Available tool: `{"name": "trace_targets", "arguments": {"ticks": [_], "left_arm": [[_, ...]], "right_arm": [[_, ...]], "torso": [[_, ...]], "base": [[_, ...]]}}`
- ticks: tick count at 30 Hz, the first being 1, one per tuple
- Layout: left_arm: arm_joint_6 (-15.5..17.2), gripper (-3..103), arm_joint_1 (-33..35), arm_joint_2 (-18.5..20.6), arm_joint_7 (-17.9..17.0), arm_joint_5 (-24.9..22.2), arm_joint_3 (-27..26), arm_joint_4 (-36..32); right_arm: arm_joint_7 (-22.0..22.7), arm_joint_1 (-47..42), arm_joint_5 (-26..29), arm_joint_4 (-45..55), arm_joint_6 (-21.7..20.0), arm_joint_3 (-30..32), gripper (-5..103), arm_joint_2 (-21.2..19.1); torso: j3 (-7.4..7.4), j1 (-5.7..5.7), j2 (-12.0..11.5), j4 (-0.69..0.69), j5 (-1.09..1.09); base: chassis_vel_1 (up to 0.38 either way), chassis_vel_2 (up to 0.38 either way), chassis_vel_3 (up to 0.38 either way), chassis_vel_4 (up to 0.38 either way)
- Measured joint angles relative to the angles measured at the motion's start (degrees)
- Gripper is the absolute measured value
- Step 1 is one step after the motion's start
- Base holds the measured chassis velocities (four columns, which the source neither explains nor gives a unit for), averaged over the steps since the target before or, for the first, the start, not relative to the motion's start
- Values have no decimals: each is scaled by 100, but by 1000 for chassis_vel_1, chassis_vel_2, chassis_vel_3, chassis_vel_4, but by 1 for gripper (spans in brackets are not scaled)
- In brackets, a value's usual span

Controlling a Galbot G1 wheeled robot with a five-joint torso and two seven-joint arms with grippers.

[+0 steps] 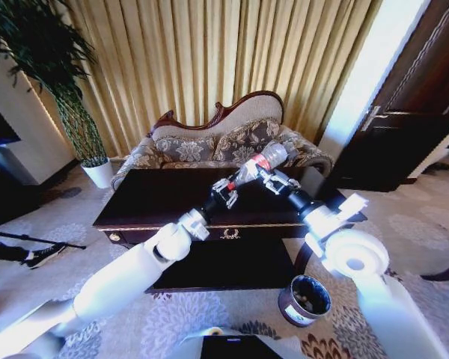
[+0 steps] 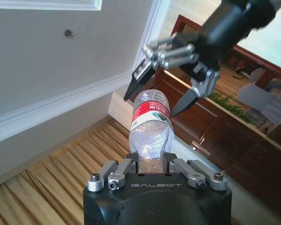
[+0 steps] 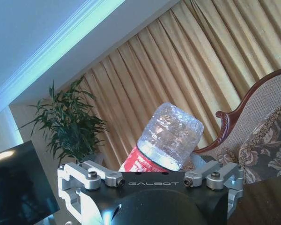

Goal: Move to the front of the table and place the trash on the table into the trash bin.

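Note:
Above the dark reddish-brown table (image 1: 157, 198), my left gripper (image 1: 226, 193) is shut on the neck end of the trash, a crumpled clear plastic bottle (image 1: 260, 163) with a red label. In the left wrist view the bottle (image 2: 151, 117) points away from my left gripper (image 2: 152, 164). My right gripper (image 2: 155, 99) is open, one finger on each side of the bottle's base. In the right wrist view the bottle (image 3: 171, 136) stands close in front of the palm. The trash bin (image 1: 305, 299), round and dark, stands on the carpet by the table's front right corner, below my right arm.
A patterned sofa (image 1: 217, 146) stands behind the table against gold curtains. A plant in a white pot (image 1: 99, 173) is at the back left. A dark wooden door (image 1: 411, 112) is on the right. The table's lower shelf (image 1: 224, 262) juts toward me.

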Motion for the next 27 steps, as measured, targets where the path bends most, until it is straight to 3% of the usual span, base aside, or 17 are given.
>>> {"name": "trace_targets", "arguments": {"ticks": [8,12,16,18,19,22,26,27], "left_arm": [[11,25,127,67,99,4,73,-119],[20,24,129,72,177,-1,162,-126],[18,24,104,88,291,-8,388,-166],[3,22,97,77,313,-7,430,-177],[15,22,84,64,319,-7,463,-183],[28,22,58,59,325,-7,525,-194],[45,22,40,84,324,-17,544,-216],[45,22,40,84,324,-17,544,-216]], "right_arm": [[13,-71,-78,116,-2,-40,103,-37],[15,-197,-92,210,2,11,98,-178],[12,-282,-125,265,9,22,83,-290],[7,-285,-132,267,9,21,83,-295],[4,-290,-149,270,13,26,73,-296],[3,-304,-173,271,20,36,68,-293],[-2,-343,-232,258,39,55,48,-256],[-2,-343,-232,258,39,55,48,-256]], "torso": [[0,0,0,0,0],[0,0,0,-2,0],[0,0,0,-1,1],[0,0,0,-1,0],[0,0,0,-1,0],[0,0,0,-1,0],[0,0,0,-1,0],[0,0,0,-1,0]], "base": [[0,0,0,0],[0,0,0,0],[0,0,0,0],[0,0,0,0],[0,0,0,0],[0,0,0,0],[0,0,0,0],[0,0,0,0]]}}
